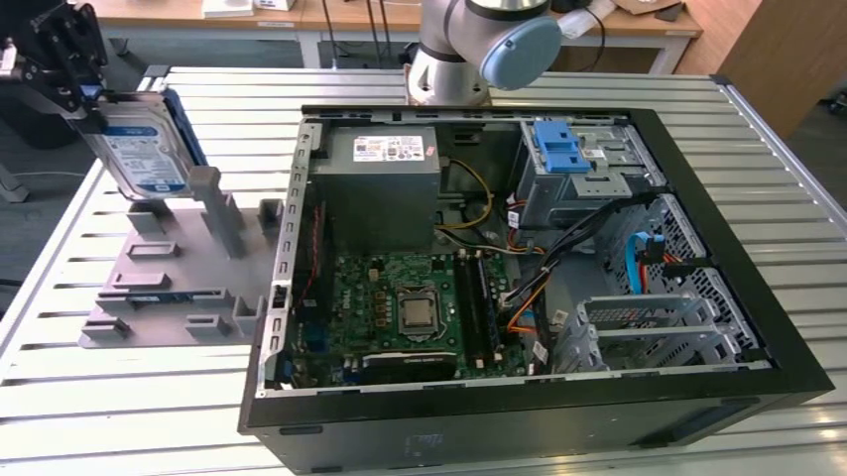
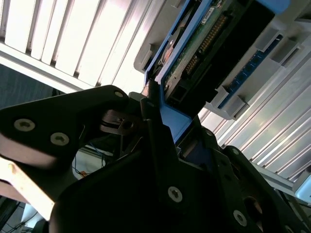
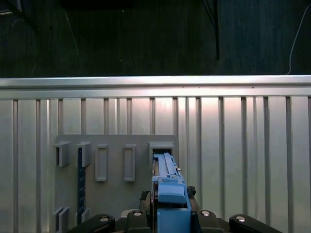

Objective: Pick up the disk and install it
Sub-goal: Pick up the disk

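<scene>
The black gripper [image 1: 85,97] has its fingers [image 2: 158,145] grasping the silver, blue-framed rectangular disk [image 1: 139,149], upright over the grey slotted holder plate [image 1: 146,288].

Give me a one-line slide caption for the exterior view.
The end effector grips the disk upright at the grey fixture plate, beside the open computer case on the slatted table.
</scene>
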Robot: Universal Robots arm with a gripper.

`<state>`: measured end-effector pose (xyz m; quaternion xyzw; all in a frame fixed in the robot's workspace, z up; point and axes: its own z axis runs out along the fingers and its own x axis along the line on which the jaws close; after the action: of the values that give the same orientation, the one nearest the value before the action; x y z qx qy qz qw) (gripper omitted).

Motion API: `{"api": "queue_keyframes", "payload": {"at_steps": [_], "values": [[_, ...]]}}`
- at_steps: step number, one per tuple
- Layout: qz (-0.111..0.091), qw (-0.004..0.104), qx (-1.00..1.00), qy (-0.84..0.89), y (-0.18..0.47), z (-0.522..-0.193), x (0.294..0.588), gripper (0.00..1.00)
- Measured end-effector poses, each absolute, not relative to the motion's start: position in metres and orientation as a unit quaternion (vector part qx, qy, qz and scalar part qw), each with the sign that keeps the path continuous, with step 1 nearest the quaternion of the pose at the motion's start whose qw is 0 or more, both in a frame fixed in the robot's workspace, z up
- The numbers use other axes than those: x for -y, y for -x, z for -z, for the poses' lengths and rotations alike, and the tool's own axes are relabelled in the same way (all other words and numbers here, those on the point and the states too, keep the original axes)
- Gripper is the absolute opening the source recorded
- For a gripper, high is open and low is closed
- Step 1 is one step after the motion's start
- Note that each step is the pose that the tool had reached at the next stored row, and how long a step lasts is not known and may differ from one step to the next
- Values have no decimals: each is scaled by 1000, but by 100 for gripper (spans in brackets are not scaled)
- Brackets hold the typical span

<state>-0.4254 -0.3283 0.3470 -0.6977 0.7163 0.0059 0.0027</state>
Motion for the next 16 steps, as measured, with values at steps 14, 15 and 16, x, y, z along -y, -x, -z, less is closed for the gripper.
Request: {"api": "queue_keyframes", "payload": {"at_steps": [14,15,16], "values": [[-6,3,-716,698,426,-358,328,36],[-6,3,-716,698,426,-359,328,36],[-6,3,-716,698,426,-359,328,36]]}}
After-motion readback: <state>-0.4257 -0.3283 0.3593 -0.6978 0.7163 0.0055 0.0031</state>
